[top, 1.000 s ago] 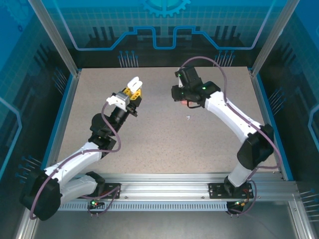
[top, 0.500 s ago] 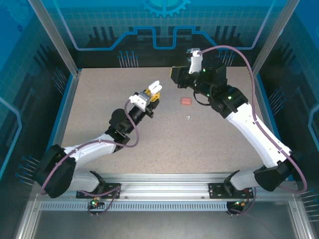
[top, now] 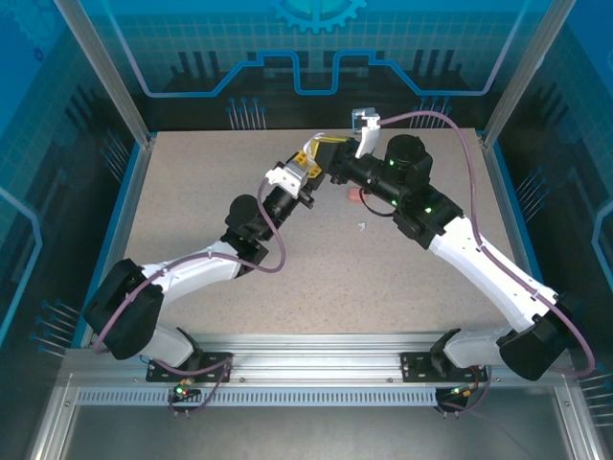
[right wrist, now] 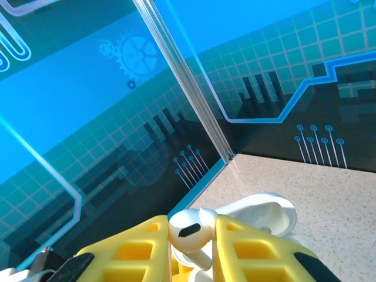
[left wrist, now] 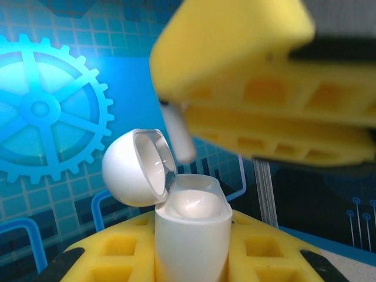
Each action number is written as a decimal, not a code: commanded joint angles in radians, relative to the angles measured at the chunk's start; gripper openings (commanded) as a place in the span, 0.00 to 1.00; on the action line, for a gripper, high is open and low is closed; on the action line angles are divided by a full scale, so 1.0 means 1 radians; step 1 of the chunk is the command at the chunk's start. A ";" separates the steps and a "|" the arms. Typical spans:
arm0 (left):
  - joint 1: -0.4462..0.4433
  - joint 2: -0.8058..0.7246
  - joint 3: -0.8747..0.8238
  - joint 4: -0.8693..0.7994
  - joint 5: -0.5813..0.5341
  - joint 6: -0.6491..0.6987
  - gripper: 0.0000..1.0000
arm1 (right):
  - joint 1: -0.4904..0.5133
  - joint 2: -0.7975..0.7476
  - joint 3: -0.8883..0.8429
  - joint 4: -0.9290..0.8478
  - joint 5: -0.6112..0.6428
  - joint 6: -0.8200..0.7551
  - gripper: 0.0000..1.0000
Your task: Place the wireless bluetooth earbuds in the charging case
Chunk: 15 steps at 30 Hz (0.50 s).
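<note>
A: What is held, and how are the fingers set?

B: A white earbud (right wrist: pixel 189 228) is pinched by its rounded head between the yellow fingers (right wrist: pixel 135 252) of the right gripper (right wrist: pixel 191 244), with its stem pointed down and away from the camera. A white charging case (left wrist: pixel 191 232) is clamped upright in the left gripper (left wrist: pixel 191 258), one yellow finger pressed against each side. Its lid (left wrist: pixel 132 170) is swung open to the left.

A: Where is the earbud placed against the case?

B: From the left wrist, the stem is seen jutting from the right gripper's fingers just above the open mouth of the case, on the lid side. Whether the lid is touched by it cannot be told. From the right wrist, the open case is seen just behind the pinched earbud. Both grippers are held tip to tip in the air over the far middle of the table (top: pixel 192 211).

A: And the surface and the room?

B: The table is topped with a speckled beige board. A pink case (top: pixel 355 195) is laid on it beneath the right arm and partly hidden by it. A tiny white piece (top: pixel 362 226) is laid near that case, toward the near edge. The near edge is bounded by a metal rail (top: pixel 316 369), to which both arm bases are bolted. The space is closed in by blue panels (top: pixel 192 48) printed with gears and circuit lines
</note>
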 commanded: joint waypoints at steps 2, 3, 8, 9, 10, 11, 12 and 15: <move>-0.010 0.010 0.061 0.009 -0.057 0.002 0.00 | 0.018 -0.026 -0.035 0.153 -0.009 0.038 0.20; -0.011 0.013 0.062 0.010 -0.063 -0.003 0.00 | 0.018 -0.028 -0.041 0.163 -0.005 0.041 0.20; -0.011 0.019 0.070 0.013 -0.068 -0.022 0.00 | 0.018 -0.020 -0.061 0.187 0.003 0.058 0.20; -0.011 0.018 0.070 0.010 -0.066 -0.024 0.00 | 0.018 -0.019 -0.063 0.187 0.004 0.058 0.20; -0.011 0.018 0.072 0.006 -0.065 -0.025 0.00 | 0.018 -0.016 -0.063 0.187 0.007 0.058 0.20; -0.011 0.019 0.073 0.006 -0.062 -0.026 0.00 | 0.018 -0.014 -0.066 0.188 0.009 0.056 0.20; -0.011 0.018 0.073 0.006 -0.060 -0.028 0.00 | 0.018 -0.013 -0.068 0.187 0.010 0.058 0.20; -0.011 0.018 0.073 0.003 -0.062 -0.032 0.00 | 0.018 -0.005 -0.069 0.188 0.009 0.060 0.19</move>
